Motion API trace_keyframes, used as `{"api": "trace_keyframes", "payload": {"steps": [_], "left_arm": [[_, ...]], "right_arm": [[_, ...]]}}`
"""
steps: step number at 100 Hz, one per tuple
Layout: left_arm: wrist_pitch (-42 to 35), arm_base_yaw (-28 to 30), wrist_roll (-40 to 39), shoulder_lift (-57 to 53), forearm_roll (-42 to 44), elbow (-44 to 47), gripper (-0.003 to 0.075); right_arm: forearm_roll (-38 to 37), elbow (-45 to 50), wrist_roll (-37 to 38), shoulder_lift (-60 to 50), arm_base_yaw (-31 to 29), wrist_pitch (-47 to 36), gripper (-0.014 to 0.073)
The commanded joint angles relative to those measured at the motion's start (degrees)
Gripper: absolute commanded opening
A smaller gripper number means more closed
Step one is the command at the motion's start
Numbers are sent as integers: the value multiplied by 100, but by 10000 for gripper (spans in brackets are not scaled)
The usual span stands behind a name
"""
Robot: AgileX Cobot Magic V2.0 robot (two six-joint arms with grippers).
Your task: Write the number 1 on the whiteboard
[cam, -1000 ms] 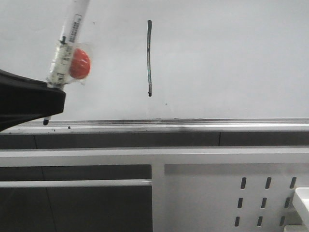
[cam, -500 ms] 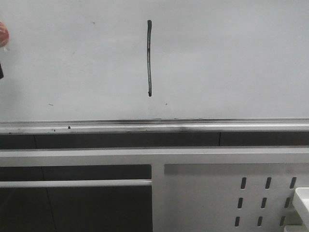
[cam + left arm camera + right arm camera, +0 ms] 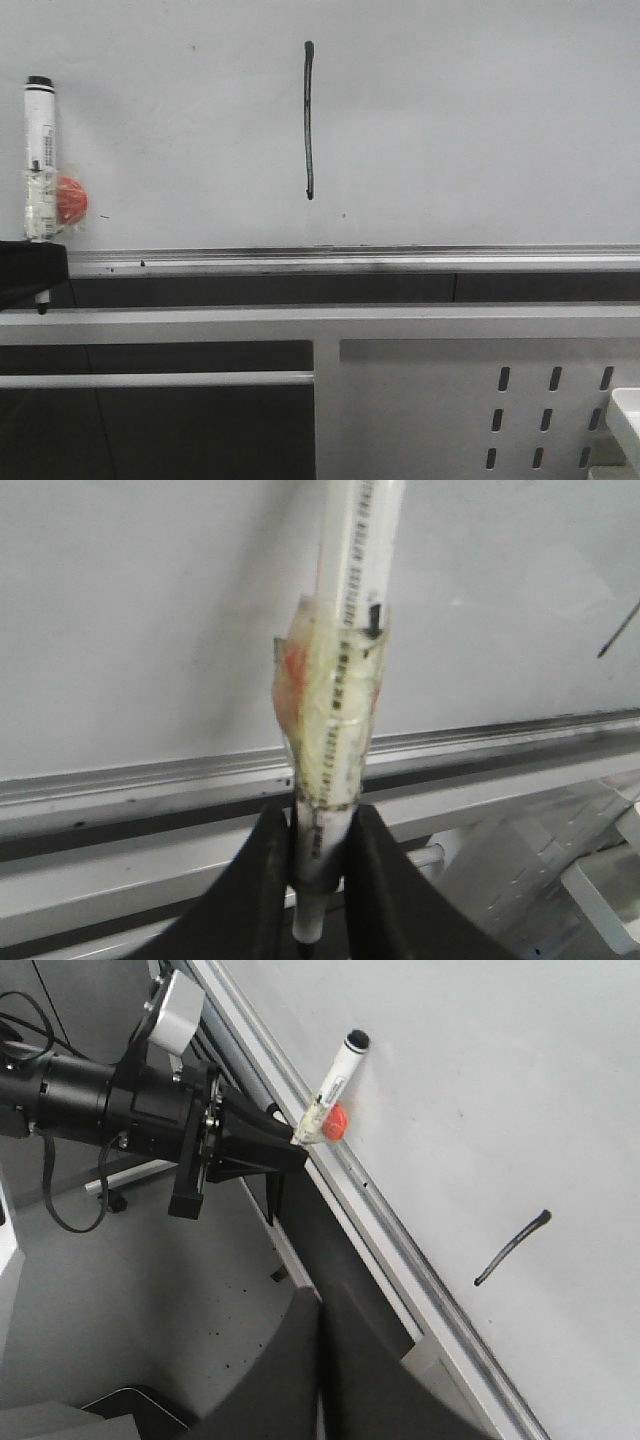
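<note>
Number 1 (image 3: pixel 308 120): thin, dark, nearly straight vertical marker stroke on the large pale grey-white glossy whiteboard (image 3: pixel 480 120), upper centre in the front view, ending above the silver metal rail (image 3: pixel 400 262) along the board's lower edge. Seen again in the right wrist view as a short slanted line; cut off at the frame edge in the left wrist view, only one end visible.

White cylindrical marker pen (image 3: pixel 39 150) with black cap and taped-on orange-red ball: upright at the far left of the front view, well apart from the stroke, tip pointing down below the rail, lower barrel hidden behind the gripper. Print on the barrel too blurred to read.

Black left gripper (image 3: pixel 318 880): mostly cut off in the front view; fingers (image 3: pixel 268 880) clamped on the pen's lower barrel, tip protruding beneath.

Black right gripper (image 3: pixel 320 1360): fingers pressed together with only a thin seam between them, nothing held; away from board and stroke.
</note>
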Motion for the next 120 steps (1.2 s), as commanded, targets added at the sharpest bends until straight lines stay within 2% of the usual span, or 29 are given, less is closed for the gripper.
{"api": "trace_keyframes", "payload": {"steps": [1,62,93,100,112,116,120], "left_arm": [[-1322,-33,-69,-66,222,-197,-20],[-1322,-33,-69,-66,120,-919,-20],[-1322,-33,-69,-66,120,-933,-14],[-1322,-33,-69,-66,120,-911,46],[-1322,-33,-69,-66,100,-888,304],[-1322,-33,-69,-66,66,-888,368],[-1322,-33,-69,-66,66,-888,395]], "right_arm": [[-60,-159,5,-92,-15,-415,-69],[-71,-124,5,-20,-15,-442,-69],[-151,-124,5,-20,-15,-454,-69],[-151,-124,5,-20,-15,-454,-69],[-151,-124,5,-20,-15,-454,-69],[-151,-124,5,-20,-15,-454,-69],[-151,-124,5,-20,-15,-454,-69]]}}
